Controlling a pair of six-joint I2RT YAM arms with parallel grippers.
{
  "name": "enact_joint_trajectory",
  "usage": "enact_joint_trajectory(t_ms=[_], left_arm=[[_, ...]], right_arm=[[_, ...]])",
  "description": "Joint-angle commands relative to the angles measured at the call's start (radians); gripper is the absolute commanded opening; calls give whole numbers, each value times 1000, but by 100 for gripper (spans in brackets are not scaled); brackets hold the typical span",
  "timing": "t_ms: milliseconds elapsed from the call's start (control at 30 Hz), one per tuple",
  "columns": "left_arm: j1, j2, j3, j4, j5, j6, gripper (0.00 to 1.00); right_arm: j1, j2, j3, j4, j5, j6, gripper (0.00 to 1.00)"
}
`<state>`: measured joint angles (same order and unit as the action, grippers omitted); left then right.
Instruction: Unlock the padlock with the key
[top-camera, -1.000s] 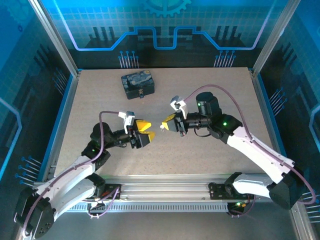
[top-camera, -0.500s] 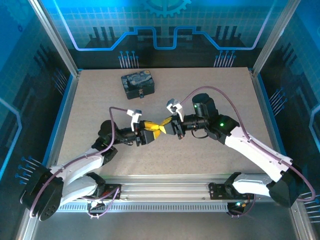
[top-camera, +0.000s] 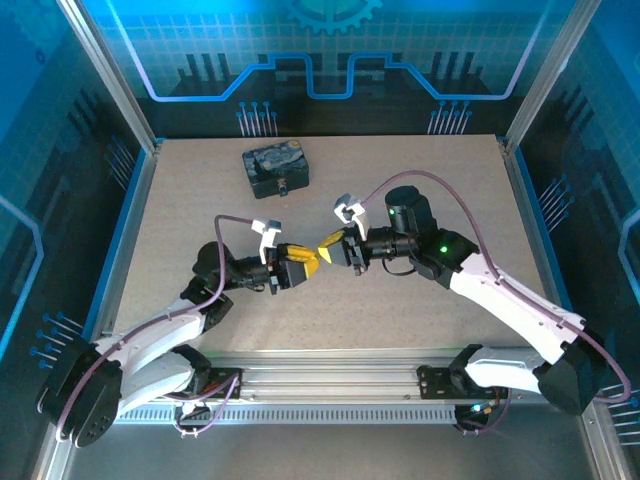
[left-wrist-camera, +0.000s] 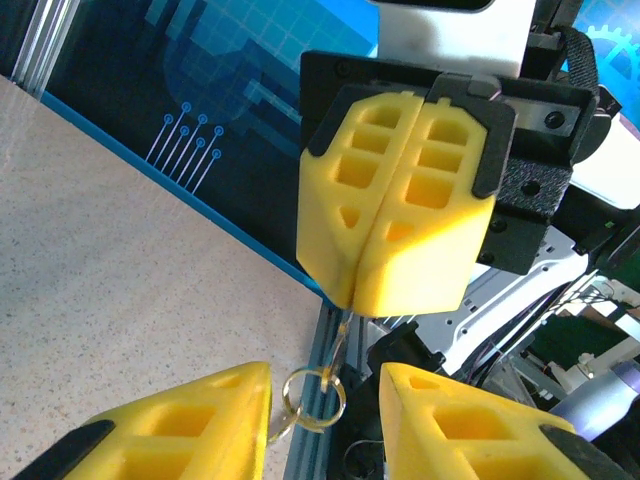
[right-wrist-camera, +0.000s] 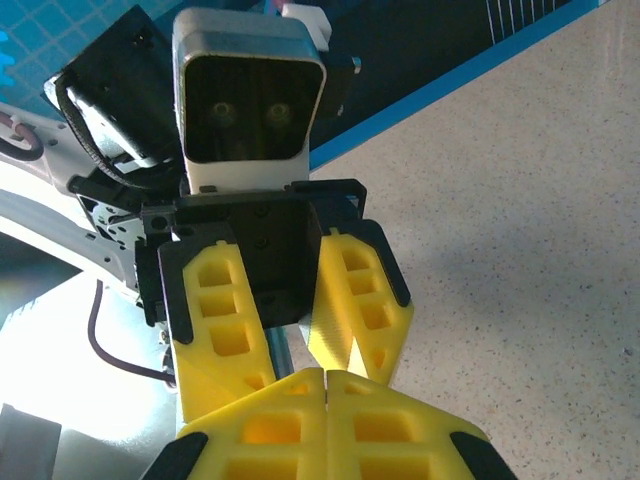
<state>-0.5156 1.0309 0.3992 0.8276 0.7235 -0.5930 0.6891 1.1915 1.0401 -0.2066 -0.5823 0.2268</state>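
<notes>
Two grippers are meeting, left gripper (top-camera: 310, 264) and right gripper (top-camera: 325, 245). One key (left-wrist-camera: 340, 345) is hanging from the right's closed jaws, one ring (left-wrist-camera: 342, 400) between the left's parted jaws, and one box (top-camera: 275, 168) is lying beyond.

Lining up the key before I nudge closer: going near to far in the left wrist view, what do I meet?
left tool, open → key ring → the key → right tool, shut on the key → blue wall.

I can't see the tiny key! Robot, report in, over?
Right gripper shut on the key, ring dangling below. Left gripper open, straddling the ring. Dark box sits far back, out of the way.
</notes>
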Motion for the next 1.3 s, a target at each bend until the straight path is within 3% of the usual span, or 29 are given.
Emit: enact_joint_trajectory(t_ms=[0,567,867,1267], left_arm=[[-9,-12,-11,-5,21,27,39],[-8,-28,1,-5,6,36,39],[-8,-24,7,-11,10,36,27],[-9,-21,7,-16,11,36,0]], right_arm=[[8,-13,-3,28,3,19,0],[9,-13,-19,36,-15,28,0],[8,-13,-22,42,-24,32,0],[13,-7,-26,58,-28,41,0]])
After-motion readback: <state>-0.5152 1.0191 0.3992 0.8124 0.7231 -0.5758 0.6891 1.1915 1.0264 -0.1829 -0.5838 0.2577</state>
